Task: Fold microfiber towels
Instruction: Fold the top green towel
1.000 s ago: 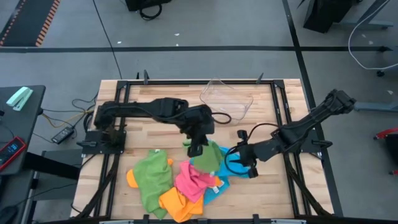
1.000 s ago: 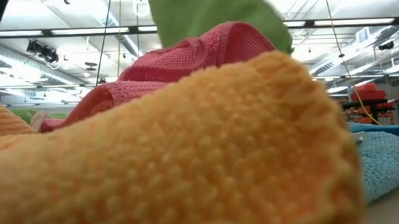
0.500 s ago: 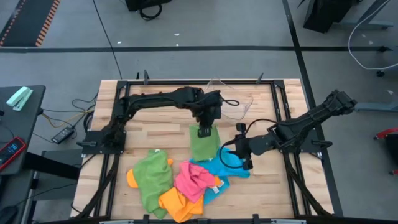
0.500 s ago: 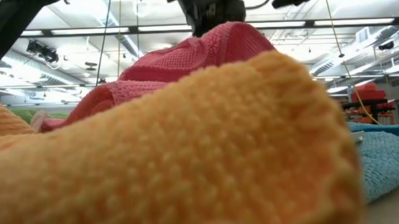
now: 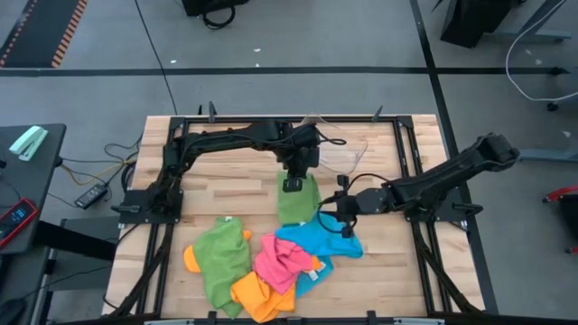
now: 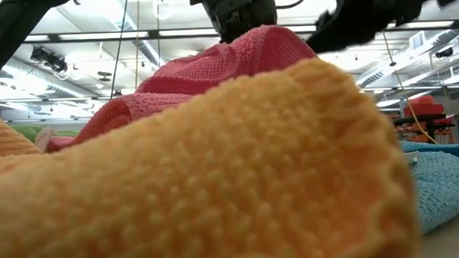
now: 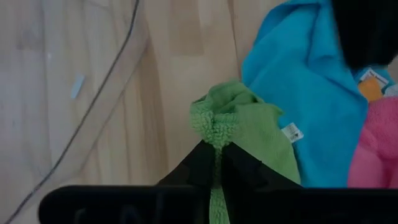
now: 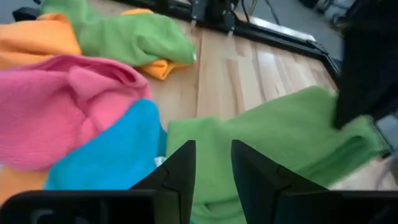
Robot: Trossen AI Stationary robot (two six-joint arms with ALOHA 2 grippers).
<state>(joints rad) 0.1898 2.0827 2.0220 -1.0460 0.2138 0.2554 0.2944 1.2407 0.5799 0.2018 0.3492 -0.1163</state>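
Overhead view: a green towel hangs above the wooden table, just ahead of a heap holding a blue towel, a pink towel, an orange towel and a second green towel. The left gripper holds up its far edge, near a clear tray; the right gripper hovers at its near right corner.

Low view: orange and pink cloth fill the lower part of the picture, so nothing of the grasp can be read.

Left wrist view: the fingers are pinched shut on a bunched fold of the green towel.

Right wrist view: the fingers stand parted above the green towel's edge, gripping nothing.

Judged from this, the towel is being spread out for folding. Next, the right gripper likely needs to close on its corner so both can pull it flat.
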